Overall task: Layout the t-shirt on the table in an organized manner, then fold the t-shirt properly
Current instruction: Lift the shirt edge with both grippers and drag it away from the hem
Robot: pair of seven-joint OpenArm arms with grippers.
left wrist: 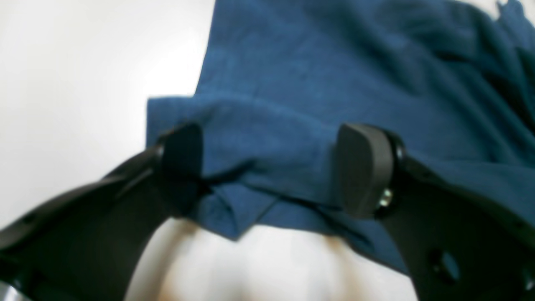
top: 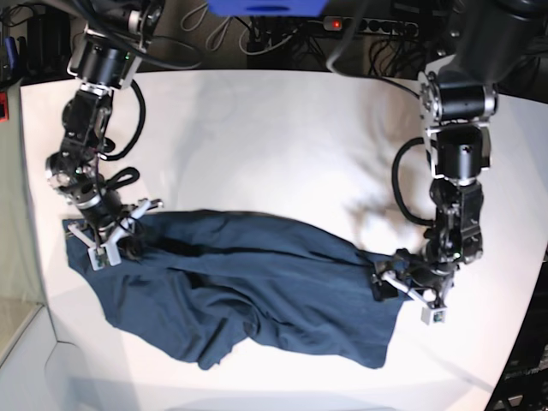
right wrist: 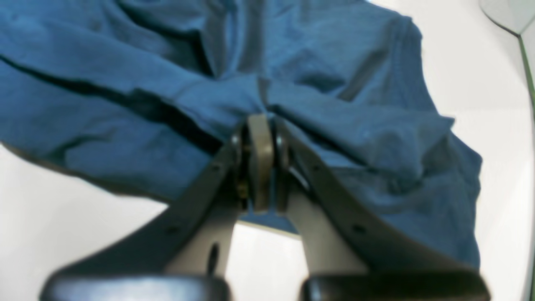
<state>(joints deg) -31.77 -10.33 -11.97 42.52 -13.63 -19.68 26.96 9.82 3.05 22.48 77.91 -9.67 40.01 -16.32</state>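
The dark navy t-shirt (top: pixel 257 291) lies rumpled across the near half of the white table (top: pixel 257 128). At the shirt's left end, my right gripper (top: pixel 127 244) is closed on the cloth. In the right wrist view this gripper (right wrist: pixel 260 125) is shut on a pinched ridge of the t-shirt (right wrist: pixel 104 62), with creases running out from the pinch. My left gripper (top: pixel 401 287) is at the shirt's right end. Seen from the left wrist, the left gripper (left wrist: pixel 272 167) is open, and a folded hem edge of the t-shirt (left wrist: pixel 313 62) lies between its black fingers (left wrist: pixel 363 171).
Cables and a power strip (top: pixel 368 26) lie beyond the table's right edge. The table's left edge (top: pixel 30 282) runs close to the right arm, with a drop beside it. Bare white tabletop lies behind the shirt and in front of it.
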